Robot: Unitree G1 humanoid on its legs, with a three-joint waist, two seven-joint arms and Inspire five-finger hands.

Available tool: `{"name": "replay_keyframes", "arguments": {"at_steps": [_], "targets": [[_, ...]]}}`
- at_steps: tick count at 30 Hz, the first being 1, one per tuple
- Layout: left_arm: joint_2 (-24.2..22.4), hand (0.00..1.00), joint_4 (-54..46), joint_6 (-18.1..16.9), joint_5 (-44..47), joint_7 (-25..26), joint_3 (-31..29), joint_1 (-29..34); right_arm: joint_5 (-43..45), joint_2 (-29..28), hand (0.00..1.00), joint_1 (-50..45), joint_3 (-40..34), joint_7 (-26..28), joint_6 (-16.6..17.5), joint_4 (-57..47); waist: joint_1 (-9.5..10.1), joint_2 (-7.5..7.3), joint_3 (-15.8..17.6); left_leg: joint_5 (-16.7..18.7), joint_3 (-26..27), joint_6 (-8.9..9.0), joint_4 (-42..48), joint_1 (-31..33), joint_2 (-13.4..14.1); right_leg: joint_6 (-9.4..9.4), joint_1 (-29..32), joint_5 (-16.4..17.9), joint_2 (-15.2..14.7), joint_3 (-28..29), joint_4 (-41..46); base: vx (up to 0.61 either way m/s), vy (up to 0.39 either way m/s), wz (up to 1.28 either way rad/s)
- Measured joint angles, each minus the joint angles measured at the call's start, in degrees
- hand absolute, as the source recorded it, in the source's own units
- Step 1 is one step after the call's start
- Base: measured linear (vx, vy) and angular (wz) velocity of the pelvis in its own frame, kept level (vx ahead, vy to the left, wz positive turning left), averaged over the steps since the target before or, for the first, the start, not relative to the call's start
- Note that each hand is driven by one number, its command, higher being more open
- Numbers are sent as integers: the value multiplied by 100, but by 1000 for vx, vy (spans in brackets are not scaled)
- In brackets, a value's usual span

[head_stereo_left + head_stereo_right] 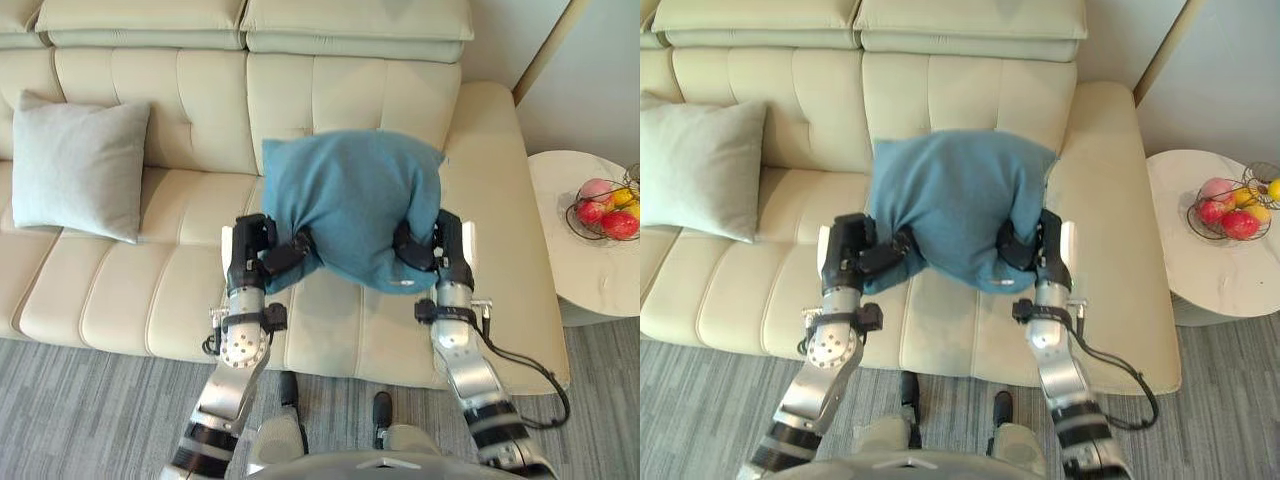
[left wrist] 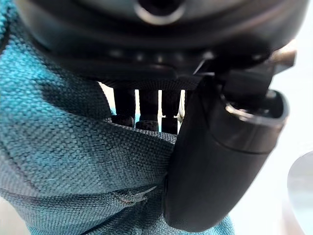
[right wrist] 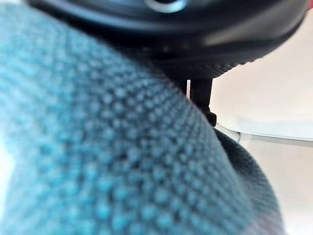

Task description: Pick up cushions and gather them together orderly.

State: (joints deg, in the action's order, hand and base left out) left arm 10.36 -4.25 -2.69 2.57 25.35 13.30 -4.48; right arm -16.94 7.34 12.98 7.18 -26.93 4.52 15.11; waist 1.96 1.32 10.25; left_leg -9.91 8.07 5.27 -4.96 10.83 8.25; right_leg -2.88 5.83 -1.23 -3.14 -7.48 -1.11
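Left robot hand (image 1: 262,250) and right robot hand (image 1: 425,246) clutch the blue cushion (image 1: 350,200) upright.

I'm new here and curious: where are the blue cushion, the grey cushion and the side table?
blue cushion (image 1: 350,195): left eye view, middle of its front face.
grey cushion (image 1: 80,165): left eye view, centre of its face.
side table (image 1: 585,275): left eye view, bare top.
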Motion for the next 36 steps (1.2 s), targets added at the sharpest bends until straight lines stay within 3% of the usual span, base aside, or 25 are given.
{"name": "replay_keyframes", "arguments": {"at_steps": [4,9,10,16,20,26,31,36], "targets": [[273,0,1040,0,-56,378,26,-1569,12,131,0,1590,-19,-252,-173,1217,143,-44,234,-229,-141,-16,2,432,75,49,359,-188,81,-112,-12,-129,2,10],[595,0,1920,-3,-52,831,-73,-3615,123,445,0,3711,-395,-510,-319,1844,247,-34,857,-485,-260,-60,2,1167,84,20,1119,-368,98,-174,137,-168,45,2],[616,100,2019,-3,-50,871,-79,-3790,127,460,100,3885,-415,-541,-330,1894,251,-32,888,-505,-268,-67,2,1246,75,17,1210,-370,87,-182,156,-66,35,3],[694,100,2843,-59,-56,1111,-110,-5542,135,683,100,5624,-793,-926,-369,2845,239,29,1459,-725,-419,-33,2,1886,-29,-27,1776,-400,-15,-322,211,-9,16,10],[727,100,3595,-189,-52,1069,-86,-6005,366,630,100,6054,-1002,-1171,-398,3360,185,26,1668,-873,-542,62,0,2147,-91,-30,1987,-405,-70,-387,213,30,17,9],[697,100,4763,-172,170,665,-79,-6025,851,581,100,6129,-1182,-1128,-479,3980,122,28,1751,-972,-564,99,-1,2535,-89,-13,2382,-425,-62,-369,258,0,31,-2],[515,100,4637,-182,199,613,-137,-5953,1108,499,100,5607,-1269,-1047,-498,3657,135,27,1785,-972,-562,100,-1,2607,-72,-14,2507,-420,-75,-364,377,1,76,-2],[207,100,3956,-350,181,406,-240,-4915,1244,370,100,4261,-1276,-930,-343,2825,146,26,1784,-964,-559,105,-2,2407,-52,-18,2500,-219,-150,-362,803,11,91,2]]}}
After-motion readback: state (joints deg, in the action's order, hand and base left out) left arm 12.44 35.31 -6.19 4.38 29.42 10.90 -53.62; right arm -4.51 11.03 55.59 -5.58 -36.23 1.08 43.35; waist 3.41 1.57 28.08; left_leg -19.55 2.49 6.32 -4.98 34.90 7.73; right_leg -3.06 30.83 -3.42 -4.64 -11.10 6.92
